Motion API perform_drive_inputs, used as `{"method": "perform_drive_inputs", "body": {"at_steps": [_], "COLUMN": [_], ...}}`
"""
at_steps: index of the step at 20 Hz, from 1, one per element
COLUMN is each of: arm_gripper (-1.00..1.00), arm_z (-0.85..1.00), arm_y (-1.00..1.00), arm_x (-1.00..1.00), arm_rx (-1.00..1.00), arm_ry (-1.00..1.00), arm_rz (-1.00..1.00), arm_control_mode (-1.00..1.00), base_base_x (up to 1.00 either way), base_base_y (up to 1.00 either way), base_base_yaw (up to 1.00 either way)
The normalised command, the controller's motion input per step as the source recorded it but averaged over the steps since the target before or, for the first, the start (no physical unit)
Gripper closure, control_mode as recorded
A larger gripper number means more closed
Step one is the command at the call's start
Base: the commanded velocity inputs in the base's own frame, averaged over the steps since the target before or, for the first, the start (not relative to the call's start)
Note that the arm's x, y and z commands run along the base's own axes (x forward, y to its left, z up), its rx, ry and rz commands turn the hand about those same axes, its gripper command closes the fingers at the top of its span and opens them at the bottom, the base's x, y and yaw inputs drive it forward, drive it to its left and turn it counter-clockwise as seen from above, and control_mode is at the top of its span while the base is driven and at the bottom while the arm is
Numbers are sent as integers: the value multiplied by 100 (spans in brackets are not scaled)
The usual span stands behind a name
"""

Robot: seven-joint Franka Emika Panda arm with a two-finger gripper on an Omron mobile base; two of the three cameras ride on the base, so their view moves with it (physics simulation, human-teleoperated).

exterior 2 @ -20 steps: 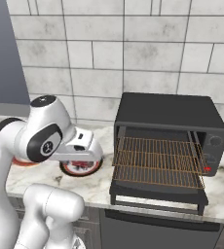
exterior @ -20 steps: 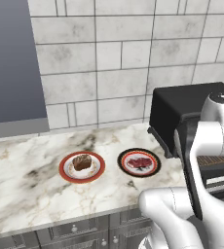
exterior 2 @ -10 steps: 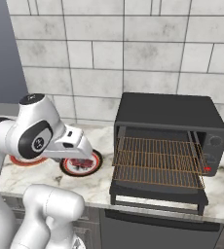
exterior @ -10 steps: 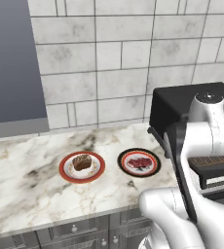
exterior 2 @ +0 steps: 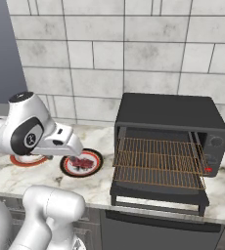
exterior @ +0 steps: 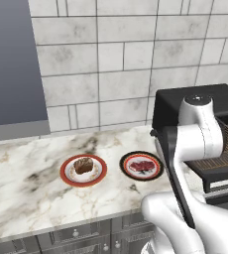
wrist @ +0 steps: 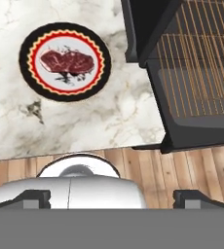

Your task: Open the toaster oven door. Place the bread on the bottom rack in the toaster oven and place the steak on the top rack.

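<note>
1. The boxy matte-black toaster oven [exterior 2: 170, 141] stood open, wire racks exposed.
2. The white arm had swung left; its end effector [exterior 2: 71, 145] hovered short of the red steak [wrist: 66, 62], grip state indiscernible.
3. The brown bread [exterior: 83, 165] lay farther left, untouched.

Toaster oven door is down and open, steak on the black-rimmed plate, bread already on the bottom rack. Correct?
Not quite. The chunky brown bread is not on a rack; it sits on the red-rimmed plate on the marble counter, as the left base view shows. The black toaster oven door is down, and the flat red steak lies on its black-rimmed plate.
</note>
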Motion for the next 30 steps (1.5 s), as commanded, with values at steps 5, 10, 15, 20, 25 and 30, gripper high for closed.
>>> {"method": "perform_drive_inputs", "body": {"at_steps": [5,10,15,20,25,30], "arm_gripper": [-100,-100,-100,-100,-100,-100], "arm_z": [0,0,0,0,0,-1], "arm_y": [19,11,8,10,12,14], "arm_x": [15,12,17,18,18,18], "arm_rx": [1,2,3,2,0,0], "arm_ry": [0,0,0,0,0,0], "arm_rz": [0,-1,-1,-1,-1,-2], "arm_control_mode": [-100,-100,-100,-100,-100,-100], "base_base_x": [0,0,0,0,0,0], "base_base_y": [0,0,0,0,0,0], "base_base_yaw": [0,0,0,0,0,0]}}
